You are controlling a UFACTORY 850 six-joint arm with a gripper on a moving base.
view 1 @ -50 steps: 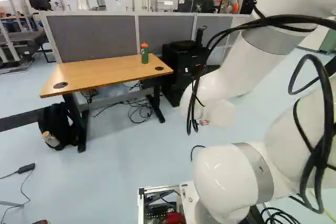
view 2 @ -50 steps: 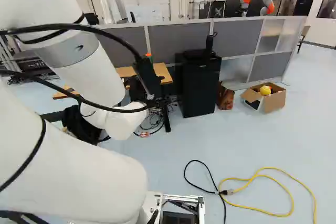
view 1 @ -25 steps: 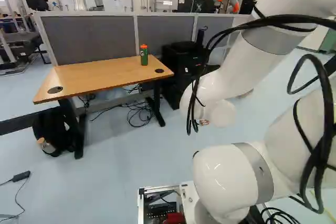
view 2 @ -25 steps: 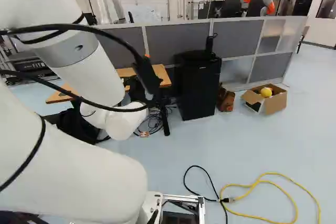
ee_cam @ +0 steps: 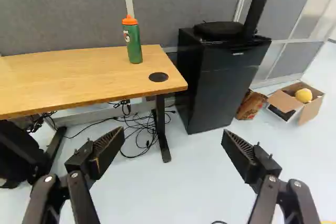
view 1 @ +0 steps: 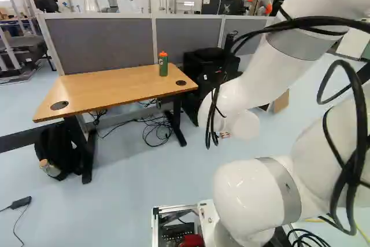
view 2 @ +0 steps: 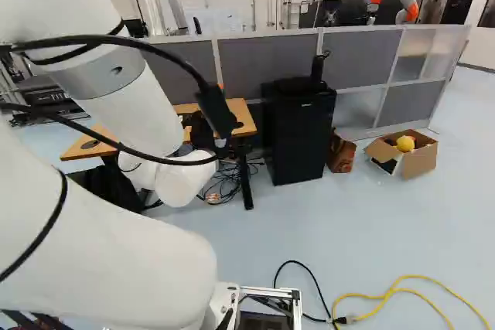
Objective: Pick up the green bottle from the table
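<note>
In my wrist view, my end effector (ee_cam: pixel 172 142) stands wide, its two fingers spread well apart with nothing gripped between them. The green bottle (ee_cam: pixel 134 44) stands upright on the table (ee_cam: pixel 63 74), ahead of my end effector and well beyond its fingertips. Also ahead is a black cabinet (ee_cam: pixel 210 87), beside the table's end, with an open cardboard box (ee_cam: pixel 310 111) off to its far side. In the left base view, the bottle stands ahead and to the left of my end effector's arm (view 1: pixel 254 82), near the table end by the cabinet; a dark bag (view 1: pixel 55 148) sits below the other end. In the right base view, my arm covers much of the table, and a yellow cable (view 2: pixel 394 287) lies on the floor to my right.
</note>
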